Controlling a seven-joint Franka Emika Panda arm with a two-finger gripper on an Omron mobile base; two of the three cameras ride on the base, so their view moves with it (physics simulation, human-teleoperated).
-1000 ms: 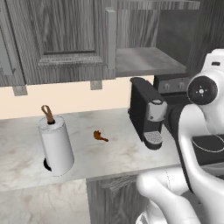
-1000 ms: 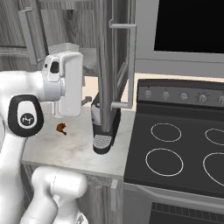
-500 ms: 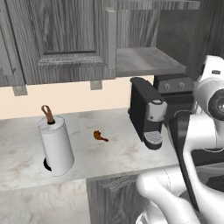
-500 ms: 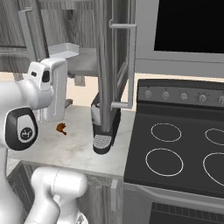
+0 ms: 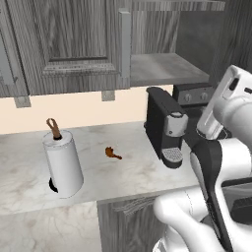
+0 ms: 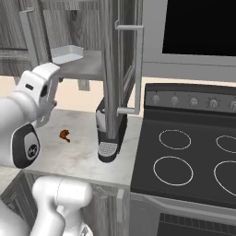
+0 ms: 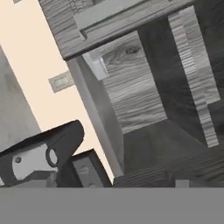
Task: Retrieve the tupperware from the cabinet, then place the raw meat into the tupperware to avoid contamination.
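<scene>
**Jaws released, raised toward the open cabinet; tupperware on its shelf**

Jaws spread wide, nothing between them; fingertips themselves not clear in the hand view, which looks tilted into the grey wood-grain wall cabinet (image 7: 144, 100). White arm's hand is up beside the black coffee machine (image 5: 165, 129), on its stove side in the left base view, below the cabinet shelf level.

Landmark: coffee machine. Above it, cabinet (image 5: 74, 44) with its door (image 6: 120, 69) swung open, long grey bar handle (image 6: 133, 69) facing out. Grey inner shelf (image 5: 165, 69) directly above the machine. Small shallow translucent whitish plastic tupperware (image 6: 67, 54) sits on that shelf (image 6: 85, 67), above and to the far side from the stove, upright, apart from the arm.

Tiny brown-orange drumstick-shaped raw meat (image 5: 112, 153) lies on the pale marble table (image 5: 128, 172), near the machine, on its side away from the stove; also seen at (image 6: 65, 135). White paper-towel roll (image 5: 63, 165) on a holder with brown loop-topped rod (image 5: 53, 128) stands further out past the meat, well apart from the machine.

Black stovetop (image 6: 193, 156) with ring burners just beside the machine on the other side.
</scene>
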